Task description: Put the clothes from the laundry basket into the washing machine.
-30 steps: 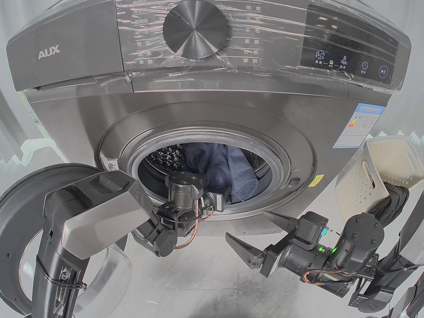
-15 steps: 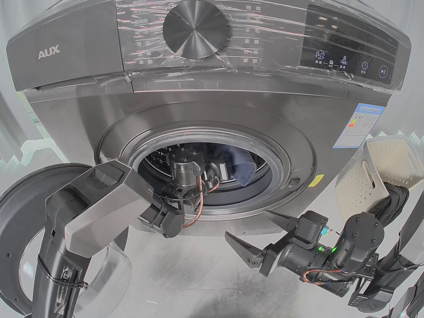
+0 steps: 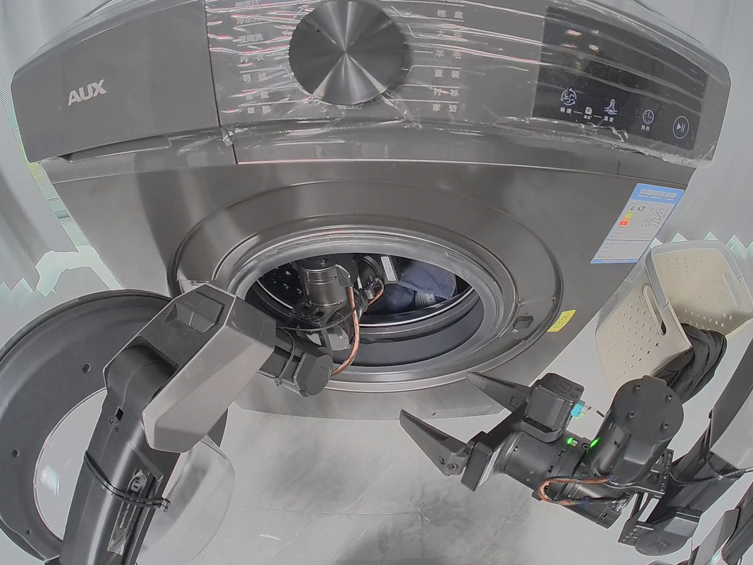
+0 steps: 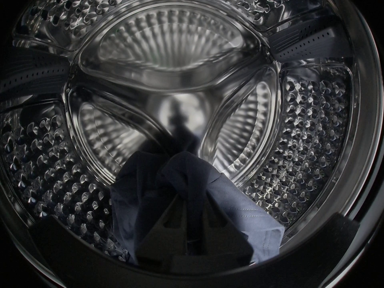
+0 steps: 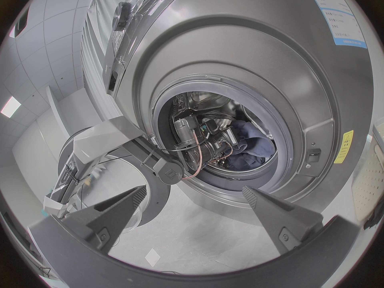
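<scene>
1. Head view: the washing machine (image 3: 392,198) stands straight ahead with its round door (image 3: 47,370) swung fully open to the left.
2. The left arm (image 3: 196,355) passes through the opening, with its wrist inside the drum mouth.
3. In the left wrist view, the left hand (image 4: 192,221) sits low in the drum (image 4: 320,121), its dark fingers (image 4: 160,233) close together and gripping a fold of the blue garment (image 4: 240,209).
4. This garment drapes over and around those fingers and spreads onto the dimpled drum wall on both sides of them.
5. From the head view, the same blue garment (image 3: 423,280) lies inside the drum, beyond the left wrist and towards the right side of the opening.
6. The right hand (image 3: 437,398) hangs low in front of the machine, below the door opening and above the floor (image 3: 329,496), with its jaws spread wide and nothing between them.
7. The right wrist view looks between the spread fingers (image 5: 280,217) at the opening, the left wrist and the blue cloth.
8. The cream, perforated laundry basket (image 3: 690,284) is tilted at the machine's right, beside the right arm.
</scene>
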You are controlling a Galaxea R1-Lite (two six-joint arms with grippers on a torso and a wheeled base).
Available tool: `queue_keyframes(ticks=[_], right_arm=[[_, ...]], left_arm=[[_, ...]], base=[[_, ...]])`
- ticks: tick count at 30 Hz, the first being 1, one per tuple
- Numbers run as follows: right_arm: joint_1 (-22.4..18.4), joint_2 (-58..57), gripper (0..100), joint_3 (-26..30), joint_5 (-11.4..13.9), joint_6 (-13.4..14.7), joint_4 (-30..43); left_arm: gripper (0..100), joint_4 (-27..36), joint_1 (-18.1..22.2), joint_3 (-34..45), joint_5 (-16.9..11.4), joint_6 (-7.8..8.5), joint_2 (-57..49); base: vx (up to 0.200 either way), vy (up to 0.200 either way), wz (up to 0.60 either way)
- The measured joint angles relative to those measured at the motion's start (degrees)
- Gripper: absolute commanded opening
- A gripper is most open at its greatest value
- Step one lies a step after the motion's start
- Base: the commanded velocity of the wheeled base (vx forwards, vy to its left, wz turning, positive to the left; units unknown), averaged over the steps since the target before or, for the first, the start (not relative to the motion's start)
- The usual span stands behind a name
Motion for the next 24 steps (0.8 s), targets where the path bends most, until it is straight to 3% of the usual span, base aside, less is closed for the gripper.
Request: queue_keyframes(ticks=[18,19,24], right_arm=[[-0.15,-0.05,100,0.02,0.11,-0.05,0.02],[-0.17,-0.07,100,0.02,0.09,-0.05,0.02],[-0.22,-0.07,100,0.02,0.09,-0.07,0.02]], left_arm=[[0,4.29,0.5,-7.28,0.33,0.04,3.11],[100,4.32,0.5,-7.17,0.33,0.09,3.17],[100,4.4,0.22,-6.45,0.35,-0.1,3.24]], base=[[0.0,0.0,0.0],[0.0,0.0,0.0],[0.0,0.0,0.0]])
